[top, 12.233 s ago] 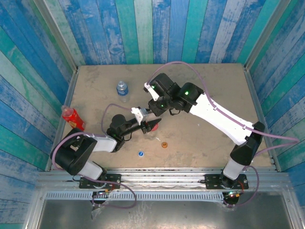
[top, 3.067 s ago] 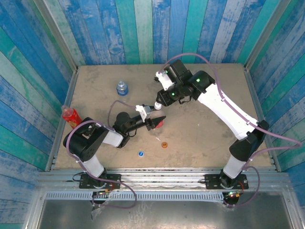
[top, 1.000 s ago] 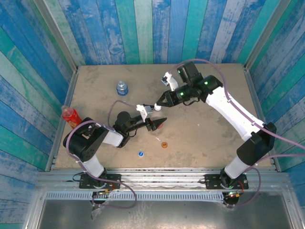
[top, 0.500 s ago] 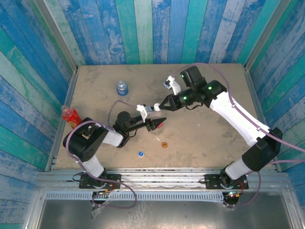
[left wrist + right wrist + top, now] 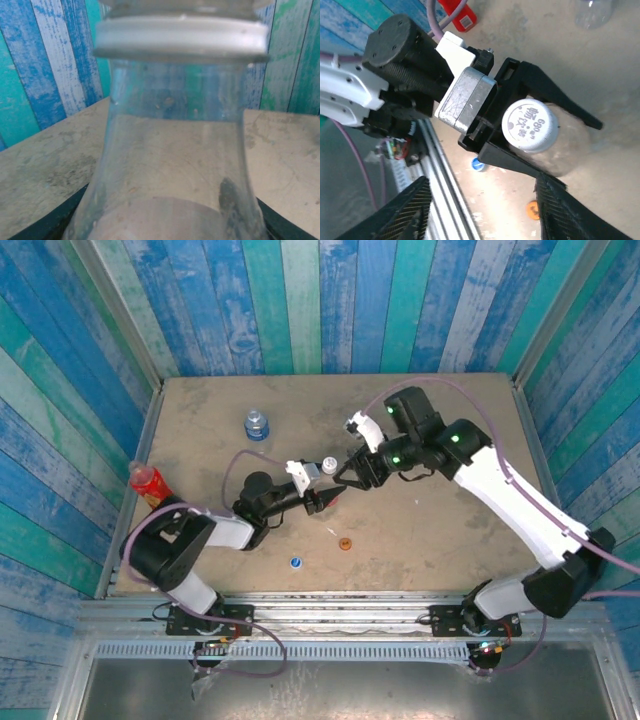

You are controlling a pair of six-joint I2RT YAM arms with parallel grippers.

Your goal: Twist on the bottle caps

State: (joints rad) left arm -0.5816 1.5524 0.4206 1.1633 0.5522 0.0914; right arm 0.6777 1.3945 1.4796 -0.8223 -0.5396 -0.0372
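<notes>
Top external: clamped white-capped clear bottle (image 5: 175, 150) in left gripper (image 5: 322, 499); held right gripper (image 5: 348, 476) half open beside it; left blue cap (image 5: 296, 562), orange cap (image 5: 345, 543) loose.

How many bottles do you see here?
3: a clear one gripped mid-table by the left gripper, a blue-labelled one at the back left, a red one at far left.

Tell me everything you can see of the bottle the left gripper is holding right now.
The bottle is clear plastic, scuffed, with sloping shoulders, a white collar ring at the neck and a label lower down. A white cap with printed characters sits on top. It stands upright, clamped at the body between the black jaws of the left gripper. The right gripper hangs open above the cap, not touching it.
</notes>
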